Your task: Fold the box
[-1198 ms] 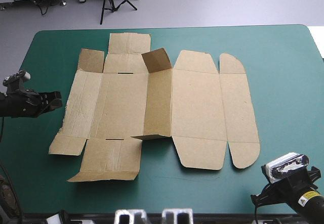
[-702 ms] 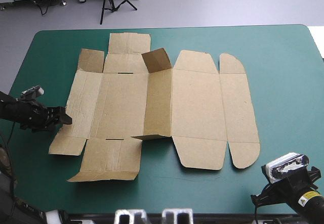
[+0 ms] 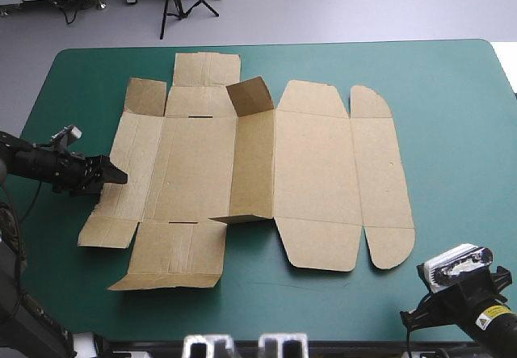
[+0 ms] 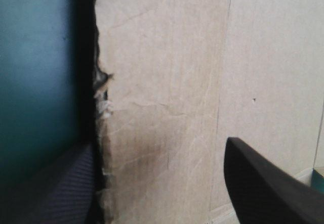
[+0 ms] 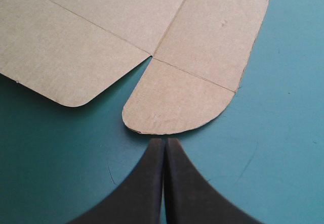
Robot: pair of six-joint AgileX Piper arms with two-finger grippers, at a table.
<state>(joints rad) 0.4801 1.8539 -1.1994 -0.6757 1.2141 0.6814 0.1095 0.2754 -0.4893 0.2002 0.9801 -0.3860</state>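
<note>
You will find the box (image 3: 315, 172) spread flat mid-table on the teal-green cover (image 3: 452, 99), one small flap (image 3: 250, 95) raised toward 12 o'clock. The left gripper (image 3: 113, 176) sits at the box's 9 o'clock edge, fingers apart astride that ragged edge. The right gripper (image 5: 164, 142), at the table's 5 o'clock, has fingers pressed together just short of a rounded flap (image 5: 177, 100)

The table (image 3: 452, 83), fitted with a teal-green cover, is occupied by the brown box (image 3: 315, 172), laid flat left of centre with one small flap (image 3: 250, 95) raised at its far side.
</note>
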